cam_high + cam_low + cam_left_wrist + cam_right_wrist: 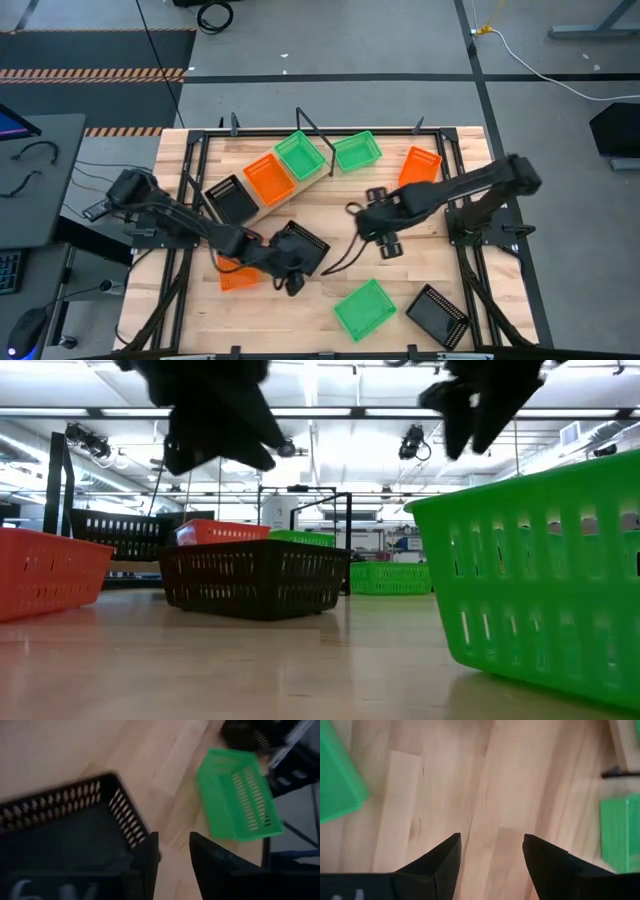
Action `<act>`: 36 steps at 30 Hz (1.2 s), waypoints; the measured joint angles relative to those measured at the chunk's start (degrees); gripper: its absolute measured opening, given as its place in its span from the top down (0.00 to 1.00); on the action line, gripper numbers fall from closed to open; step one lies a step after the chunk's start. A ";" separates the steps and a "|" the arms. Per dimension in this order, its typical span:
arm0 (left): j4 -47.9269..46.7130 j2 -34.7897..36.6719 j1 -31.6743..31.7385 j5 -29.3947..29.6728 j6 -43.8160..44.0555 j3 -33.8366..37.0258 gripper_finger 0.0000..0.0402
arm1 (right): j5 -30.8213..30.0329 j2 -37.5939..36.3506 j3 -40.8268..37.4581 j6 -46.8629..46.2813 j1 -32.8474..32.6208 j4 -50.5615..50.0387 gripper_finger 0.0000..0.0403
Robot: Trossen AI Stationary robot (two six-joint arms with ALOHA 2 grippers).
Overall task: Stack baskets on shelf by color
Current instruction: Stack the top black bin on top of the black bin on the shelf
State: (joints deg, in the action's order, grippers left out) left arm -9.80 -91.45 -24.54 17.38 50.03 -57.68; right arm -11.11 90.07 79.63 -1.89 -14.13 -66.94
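Left gripper jaws narrowly parted well above black basket, not gripping it — light, stiff mesh; best pinched by wall. Right gripper jaws wide, empty over counter.

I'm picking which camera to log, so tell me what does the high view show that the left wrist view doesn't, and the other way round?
Only the high view shows the shelf carrying a black, an orange and a green basket, the other loose baskets, and the right gripper over bare table. Only the left wrist view shows the left gripper with its jaws apart above a black basket, nothing between them. Both show that black basket and the green basket lying near the front of the table.
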 joint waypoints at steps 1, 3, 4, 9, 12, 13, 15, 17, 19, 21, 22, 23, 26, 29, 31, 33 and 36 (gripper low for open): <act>-0.99 -1.15 0.59 -1.14 0.79 -1.44 0.71 | 0.02 -1.87 -0.60 -1.13 0.00 -0.88 0.46; -4.83 -2.74 1.59 -2.73 1.99 -4.74 0.71 | 0.02 -5.46 -2.17 -2.61 0.00 -1.54 0.47; -7.46 -3.45 2.10 -3.08 2.19 -6.78 0.71 | -0.05 -7.23 -3.01 -2.92 0.00 -1.42 0.47; -22.48 -7.42 3.74 -3.27 2.37 -18.73 0.71 | -2.64 -14.34 -7.06 -3.10 0.00 -1.21 0.47; -30.83 -9.81 4.35 -4.05 3.36 -23.90 0.71 | -3.77 -16.89 -9.01 -3.02 0.02 -1.02 0.47; -30.71 -10.45 4.56 -4.78 3.38 -24.88 0.71 | -4.24 -17.56 -9.65 -2.97 0.02 -1.00 0.47; -30.81 -11.45 4.83 -6.25 3.33 -25.80 0.71 | -4.46 -18.43 -10.75 -2.91 0.05 -0.55 0.47; -29.73 -12.66 5.16 -7.63 1.00 -26.41 0.71 | -4.48 -18.95 -11.84 -2.78 0.05 -0.25 0.47; -28.29 -13.61 5.21 -8.36 -4.29 -26.33 0.71 | -4.48 -19.07 -12.54 -2.14 0.04 0.67 0.47; -24.32 -14.52 5.16 -8.25 -10.02 -26.33 0.71 | -4.49 -19.14 -13.34 -1.64 0.04 1.34 0.47; -23.99 -14.56 5.05 -8.18 -13.19 -26.33 0.71 | -4.48 -19.12 -13.70 -1.51 0.04 2.02 0.47; -23.45 -14.58 5.15 -8.12 -15.04 -26.33 0.71 | -4.50 -19.12 -14.09 -1.45 0.04 2.76 0.47; -21.91 -14.77 5.83 -6.90 -11.47 -26.43 0.71 | -4.46 -19.03 -15.52 -1.36 0.04 2.67 0.47; -23.73 -14.83 6.56 -6.25 -6.46 -26.41 0.70 | -4.44 -18.94 -16.21 -1.36 0.04 2.41 0.47; -27.42 -14.85 6.89 -6.11 -4.26 -26.37 0.67 | -4.48 -18.94 -16.23 -1.09 0.04 3.06 0.47; -29.10 -15.50 7.20 -6.48 -1.14 -26.37 0.61 | -4.46 -18.97 -16.32 -0.96 0.04 2.98 0.47; -29.36 -16.19 7.32 -7.12 1.64 -26.38 0.51 | -4.46 -18.96 -16.32 -0.49 0.04 3.48 0.47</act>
State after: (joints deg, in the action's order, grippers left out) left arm -39.17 -107.65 -17.22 10.26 51.67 -84.06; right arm -15.57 71.11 63.31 -2.37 -14.09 -63.46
